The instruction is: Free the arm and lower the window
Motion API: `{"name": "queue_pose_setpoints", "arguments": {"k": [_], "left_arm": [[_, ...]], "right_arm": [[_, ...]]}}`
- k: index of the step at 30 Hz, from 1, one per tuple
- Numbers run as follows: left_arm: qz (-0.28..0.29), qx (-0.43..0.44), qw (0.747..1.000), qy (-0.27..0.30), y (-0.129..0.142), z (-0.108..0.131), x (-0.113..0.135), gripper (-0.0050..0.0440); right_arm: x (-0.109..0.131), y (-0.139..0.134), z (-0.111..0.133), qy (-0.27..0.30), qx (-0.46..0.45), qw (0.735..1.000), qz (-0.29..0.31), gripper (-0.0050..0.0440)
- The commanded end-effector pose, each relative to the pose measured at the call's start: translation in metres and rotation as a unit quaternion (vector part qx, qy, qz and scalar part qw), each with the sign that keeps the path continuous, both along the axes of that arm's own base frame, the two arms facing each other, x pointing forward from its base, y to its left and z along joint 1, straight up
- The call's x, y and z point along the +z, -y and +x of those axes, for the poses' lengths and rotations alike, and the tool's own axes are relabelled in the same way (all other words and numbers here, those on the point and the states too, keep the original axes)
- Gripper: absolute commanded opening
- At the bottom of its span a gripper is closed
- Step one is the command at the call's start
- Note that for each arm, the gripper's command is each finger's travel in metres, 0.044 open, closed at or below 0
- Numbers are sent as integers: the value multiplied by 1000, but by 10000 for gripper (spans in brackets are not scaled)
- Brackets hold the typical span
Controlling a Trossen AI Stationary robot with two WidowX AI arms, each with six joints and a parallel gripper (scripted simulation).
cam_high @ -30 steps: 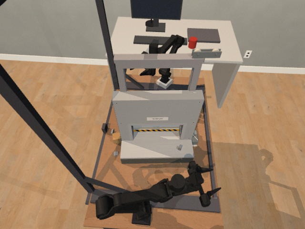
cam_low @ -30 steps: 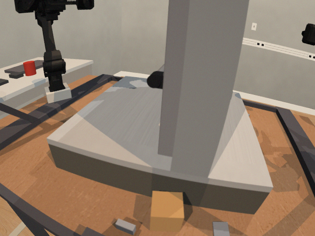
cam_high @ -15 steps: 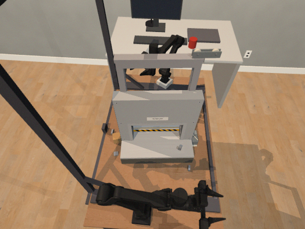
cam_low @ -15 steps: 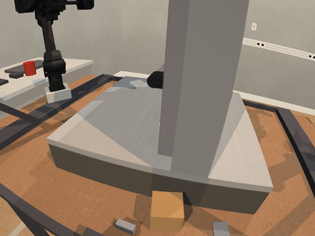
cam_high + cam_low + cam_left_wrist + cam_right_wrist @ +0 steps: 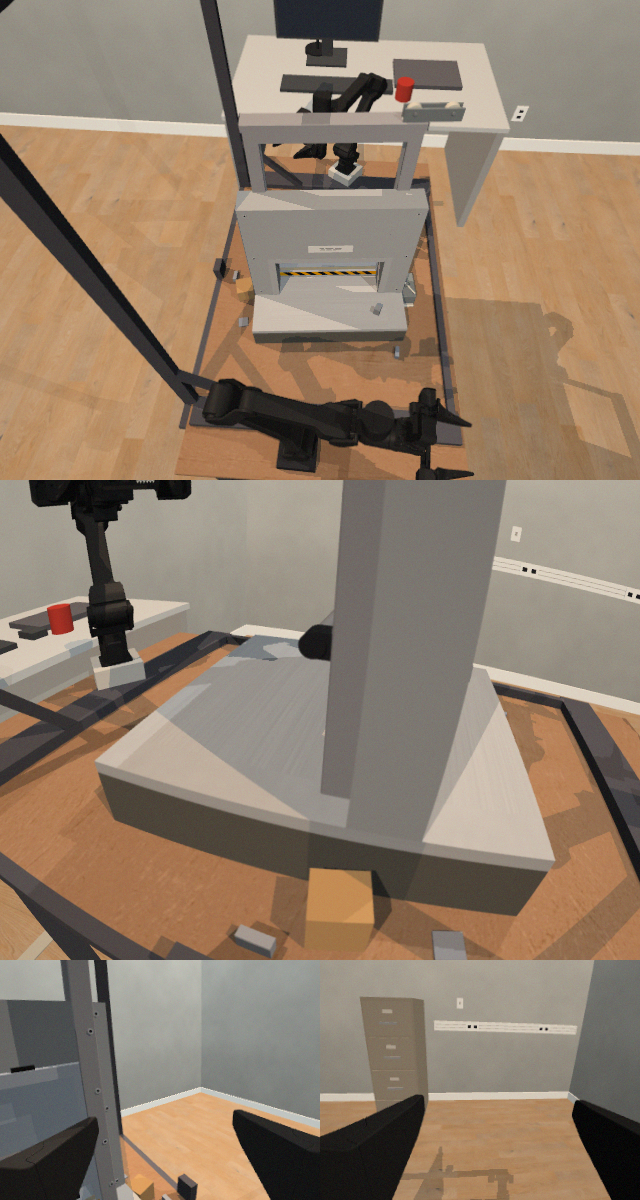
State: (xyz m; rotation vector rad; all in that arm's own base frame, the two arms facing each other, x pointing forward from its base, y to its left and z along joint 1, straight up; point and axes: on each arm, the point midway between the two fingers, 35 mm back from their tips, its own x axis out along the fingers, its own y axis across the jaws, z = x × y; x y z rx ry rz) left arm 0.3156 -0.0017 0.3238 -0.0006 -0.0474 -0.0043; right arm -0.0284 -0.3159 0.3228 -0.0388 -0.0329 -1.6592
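Window (image 5: pixel 328 273) (image 5: pixel 40 1110) low in wall (image 5: pixel 330 227) (image 5: pixel 408 660) (image 5: pixel 95 1090), sill contact unclear. Left gripper (image 5: pixel 285 149) (image 5: pixel 165 1116) far, right gripper (image 5: pixel 471 449) (image 5: pixel 499 1100) near; both released, outside opening. Lowering seemingly in hand: confirm seating, ease down any gap.

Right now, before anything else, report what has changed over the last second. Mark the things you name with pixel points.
The right gripper (image 5: pixel 471 449) (image 5: pixel 499 1105) has swung away from the wall (image 5: pixel 330 224) (image 5: pixel 403 686) (image 5: pixel 91 1070), toward the top view's bottom edge. Nothing was visibly gripped or released. The left arm (image 5: pixel 345 152) (image 5: pixel 111 611) (image 5: pixel 57 1160) and yellow block (image 5: pixel 244 289) (image 5: pixel 338 898) (image 5: pixel 142 1187) stayed put.
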Motion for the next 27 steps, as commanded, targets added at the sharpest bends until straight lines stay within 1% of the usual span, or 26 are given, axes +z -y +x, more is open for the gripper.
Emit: {"name": "queue_pose_setpoints", "arguments": {"k": [1, 9, 10, 11, 24, 27], "left_arm": [[-2, -1, 1000, 17, -1, -1, 14, 400], [-2, -1, 1000, 14, -1, 0, 11, 400], [-1, -1, 1000, 12, -1, 0, 9, 400], [-2, -1, 1000, 13, -1, 0, 10, 400], [-2, 0, 1000, 4, -1, 1, 2, 400], [-1, 0, 1000, 8, -1, 0, 5, 400]], "right_arm": [[16, -4, -2, -1, -5, 1000, -19, 400], [16, -4, 0, 0, -2, 1000, -19, 400], [12, -4, 1, 0, -1, 1000, -15, 400], [15, -4, 1, 0, -1, 1000, -18, 400], [7, -3, 1, 1, -1, 1000, -9, 400], [8, -3, 1, 1, -1, 1000, -10, 400]]}}
